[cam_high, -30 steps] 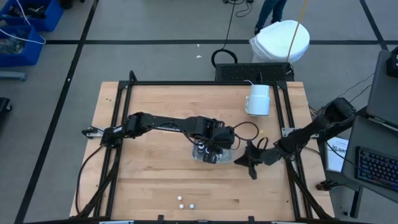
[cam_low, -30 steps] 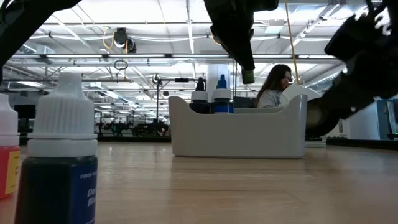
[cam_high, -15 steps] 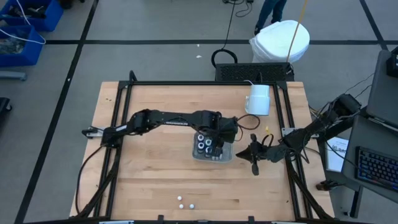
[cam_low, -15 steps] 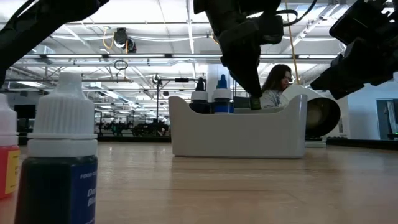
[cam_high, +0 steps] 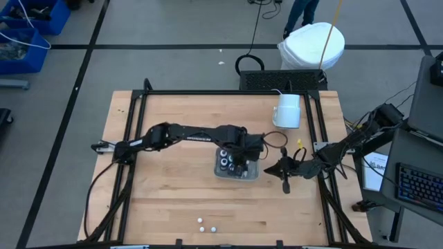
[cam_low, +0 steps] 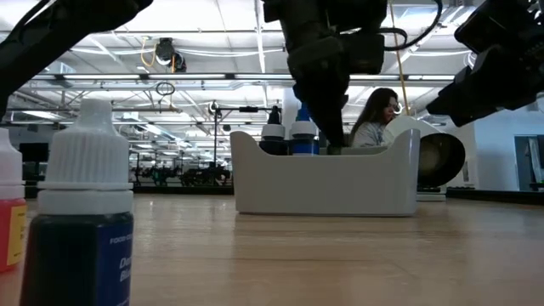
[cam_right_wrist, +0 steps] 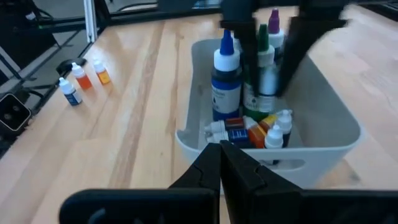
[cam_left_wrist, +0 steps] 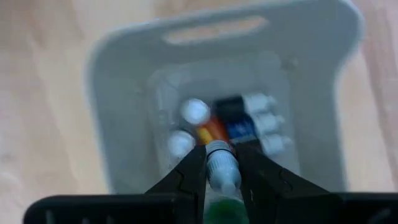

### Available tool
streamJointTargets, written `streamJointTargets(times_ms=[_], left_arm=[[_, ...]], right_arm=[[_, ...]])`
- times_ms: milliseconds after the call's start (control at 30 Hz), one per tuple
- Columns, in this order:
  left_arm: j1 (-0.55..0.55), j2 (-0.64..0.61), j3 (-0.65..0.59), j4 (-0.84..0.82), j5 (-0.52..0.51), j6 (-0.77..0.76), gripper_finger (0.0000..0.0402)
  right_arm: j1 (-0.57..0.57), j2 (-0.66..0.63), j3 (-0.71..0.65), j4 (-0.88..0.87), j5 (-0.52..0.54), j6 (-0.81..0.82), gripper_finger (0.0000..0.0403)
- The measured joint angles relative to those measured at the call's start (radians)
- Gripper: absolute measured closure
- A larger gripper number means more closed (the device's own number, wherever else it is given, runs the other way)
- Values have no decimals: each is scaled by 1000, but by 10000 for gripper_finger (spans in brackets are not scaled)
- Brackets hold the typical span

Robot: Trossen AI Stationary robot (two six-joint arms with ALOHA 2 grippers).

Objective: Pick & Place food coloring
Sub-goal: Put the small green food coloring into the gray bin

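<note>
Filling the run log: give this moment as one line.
left hand: holds green bottle over white bin | right hand: shut, empty, beside bin | three bottles: near table edge

A large industrial lab or workshop hall is shown: long rows of ceiling strip lights (cam_low: 212, 51), a taped concrete floor (cam_high: 173, 28), blue storage bins (cam_high: 28, 28), and a framed wooden tabletop (cam_high: 173, 200).

blue dropper bottle (cam_low: 81, 223) foreground, white tray (cam_low: 327, 180) behind

Grey floor (cam_high: 173, 62), black lines, bright ceiling lights (cam_low: 195, 17)
</note>
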Motion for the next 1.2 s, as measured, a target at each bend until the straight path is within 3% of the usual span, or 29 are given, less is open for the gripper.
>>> streamJointTargets(times_ms=[400,1200], left_arm=[[-27,8,0,42,-38,-3,321],[-32,35,3,66,-8,13,321]], right_arm=[[0,0,0,-3,0,0,403],[0,0,0,4,0,0,403]])
